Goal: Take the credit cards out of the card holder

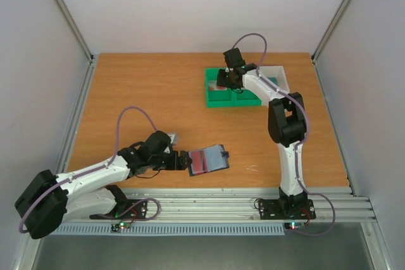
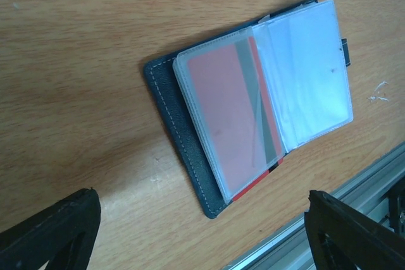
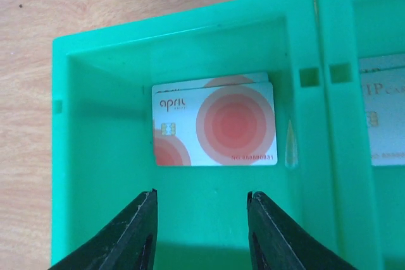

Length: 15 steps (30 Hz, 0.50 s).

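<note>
2 stacked cards [image 3: 214, 124] in the bin [image 3: 95, 124] show best at right wrist; right gripper [image 3: 201, 194] parted, left gripper [image 2: 201, 193] spread.

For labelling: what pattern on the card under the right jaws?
The card is white with red concentric circles; best in right wrist view.

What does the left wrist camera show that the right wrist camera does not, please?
Only the left wrist: the card holder lying open on the table, a red card inside its clear sleeve, and the metal rail. Only the right wrist: a green bin with white-and-red cards lying inside, plus another card in the neighbouring compartment. Both: wooden tabletop, and open fingers holding nothing, the left gripper in one, the right gripper in the other.
</note>
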Motion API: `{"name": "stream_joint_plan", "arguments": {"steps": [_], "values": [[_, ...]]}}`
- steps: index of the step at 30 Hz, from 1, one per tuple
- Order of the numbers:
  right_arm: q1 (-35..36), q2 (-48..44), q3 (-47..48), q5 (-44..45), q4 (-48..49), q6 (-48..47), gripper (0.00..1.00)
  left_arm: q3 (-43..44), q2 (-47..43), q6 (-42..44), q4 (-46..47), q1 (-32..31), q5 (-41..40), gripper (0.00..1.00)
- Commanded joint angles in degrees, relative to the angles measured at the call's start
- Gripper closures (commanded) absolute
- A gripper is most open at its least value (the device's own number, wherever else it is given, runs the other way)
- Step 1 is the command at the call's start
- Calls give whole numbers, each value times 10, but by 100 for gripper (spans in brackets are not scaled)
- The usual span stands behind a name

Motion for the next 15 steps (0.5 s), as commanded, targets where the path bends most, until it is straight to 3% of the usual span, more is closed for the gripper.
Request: {"name": "stream_joint_plan", "arguments": {"steps": [1, 8, 15], "values": [[1, -72, -12, -20, -48, -4, 59, -15, 12, -28, 62, 1, 28, 13], [9, -200, -147, -81, -30, 29, 57, -24, 9, -51, 81, 3, 42, 25], [25, -316, -281, -129, -9, 55, 61, -30, 8, -67, 94, 19, 41, 35]]}}
